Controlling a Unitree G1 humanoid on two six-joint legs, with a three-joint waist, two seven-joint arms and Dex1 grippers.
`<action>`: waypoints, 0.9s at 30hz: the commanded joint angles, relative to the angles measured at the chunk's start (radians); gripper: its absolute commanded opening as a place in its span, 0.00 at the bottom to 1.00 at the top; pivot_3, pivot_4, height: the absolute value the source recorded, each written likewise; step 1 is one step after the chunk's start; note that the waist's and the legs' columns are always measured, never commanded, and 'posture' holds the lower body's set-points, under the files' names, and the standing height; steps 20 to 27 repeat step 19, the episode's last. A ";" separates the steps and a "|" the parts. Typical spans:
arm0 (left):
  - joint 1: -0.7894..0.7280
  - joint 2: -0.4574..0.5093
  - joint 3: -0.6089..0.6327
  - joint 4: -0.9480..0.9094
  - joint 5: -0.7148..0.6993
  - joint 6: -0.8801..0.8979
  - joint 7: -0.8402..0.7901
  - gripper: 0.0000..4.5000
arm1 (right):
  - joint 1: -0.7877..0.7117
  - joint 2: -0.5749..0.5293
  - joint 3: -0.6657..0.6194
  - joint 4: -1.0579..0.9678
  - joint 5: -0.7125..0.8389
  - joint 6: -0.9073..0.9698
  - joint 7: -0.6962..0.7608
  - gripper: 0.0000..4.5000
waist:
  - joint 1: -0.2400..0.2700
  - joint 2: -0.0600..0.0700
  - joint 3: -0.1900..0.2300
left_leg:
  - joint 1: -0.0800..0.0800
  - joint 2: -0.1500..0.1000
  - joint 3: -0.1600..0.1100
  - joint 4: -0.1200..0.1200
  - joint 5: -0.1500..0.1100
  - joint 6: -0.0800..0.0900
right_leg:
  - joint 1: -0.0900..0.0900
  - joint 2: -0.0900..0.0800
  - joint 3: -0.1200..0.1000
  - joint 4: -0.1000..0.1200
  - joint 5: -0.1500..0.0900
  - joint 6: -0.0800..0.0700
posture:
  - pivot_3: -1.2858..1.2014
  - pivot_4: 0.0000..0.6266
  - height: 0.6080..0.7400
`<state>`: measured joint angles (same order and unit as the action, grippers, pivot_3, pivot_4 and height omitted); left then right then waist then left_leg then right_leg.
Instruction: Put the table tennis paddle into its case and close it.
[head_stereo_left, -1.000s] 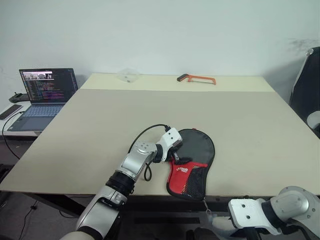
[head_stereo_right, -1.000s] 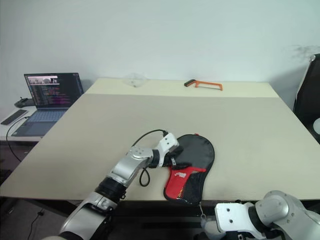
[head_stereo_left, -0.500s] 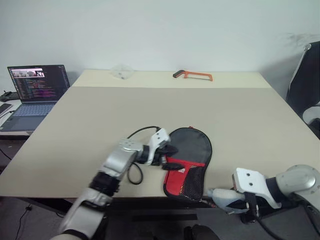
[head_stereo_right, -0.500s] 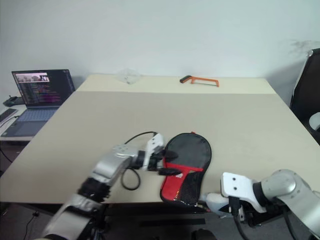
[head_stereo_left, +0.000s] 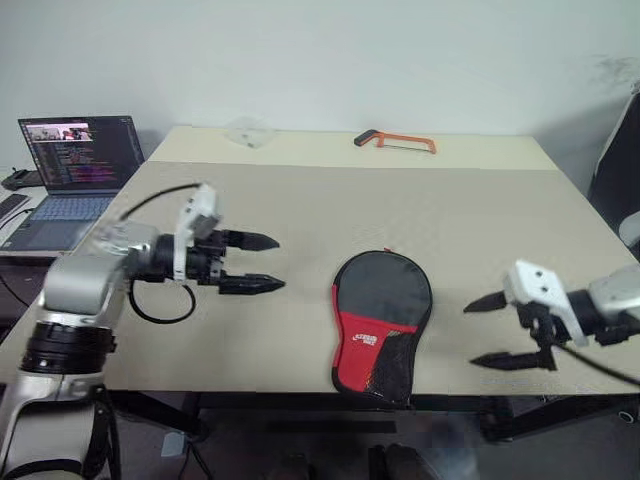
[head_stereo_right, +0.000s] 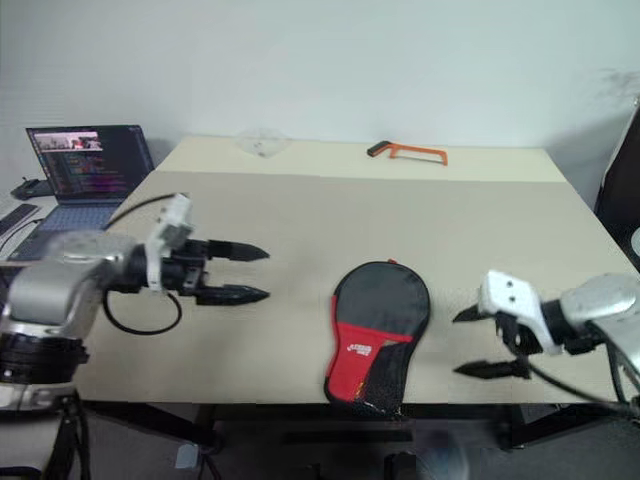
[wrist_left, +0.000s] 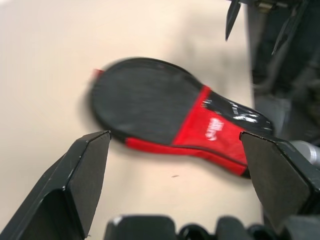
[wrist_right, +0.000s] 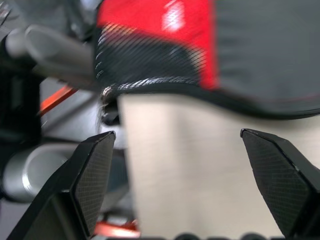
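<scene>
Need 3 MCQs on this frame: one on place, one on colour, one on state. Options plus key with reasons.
1. Where does the case lie on the table?
A. near edge, between the grippers
B. beside the laptop
C. far edge

2. What colour is the hacksaw frame?
A. blue
B. orange
C. green

3. How are the left gripper and right gripper?
A. both shut
B. left holds the case
C. both open, off the case

Key: 1 A, it sits at the near edge between both arms. 2 B, its frame shows orange. 3 C, both pairs of fingers spread, clear of the case.
</scene>
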<state>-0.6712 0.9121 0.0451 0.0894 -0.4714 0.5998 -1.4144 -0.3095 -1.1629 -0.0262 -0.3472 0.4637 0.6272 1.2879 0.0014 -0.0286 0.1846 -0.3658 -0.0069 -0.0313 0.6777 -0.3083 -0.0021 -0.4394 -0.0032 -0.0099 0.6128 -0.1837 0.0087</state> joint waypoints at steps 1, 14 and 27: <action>0.018 0.178 0.117 -0.031 -0.053 0.038 -0.093 1.00 | 0.033 -0.074 -0.179 0.031 0.054 0.032 0.046 0.99 | -0.002 0.001 0.001 | -0.001 0.000 0.001 0.000 0.000 0.000 | -0.001 0.000 0.000 0.000 0.000 0.000 | 0.52 0.24 1.00; 0.197 0.374 0.098 -0.004 0.024 -0.028 -0.081 1.00 | -0.015 -0.127 -0.169 0.087 0.002 -0.057 0.046 0.99 | -0.006 0.006 0.005 | 0.003 0.001 0.007 0.001 -0.002 0.000 | -0.003 -0.004 0.002 0.009 -0.003 -0.002 | 0.52 0.24 1.00; 0.320 0.381 0.197 -0.105 -0.028 0.026 -0.064 1.00 | -0.200 -0.078 -0.039 0.159 -0.039 -0.087 0.052 0.99 | -0.010 0.005 0.006 | 0.002 0.001 0.007 0.002 -0.002 0.000 | -0.007 -0.004 0.003 0.015 -0.005 -0.005 | 0.52 0.24 1.00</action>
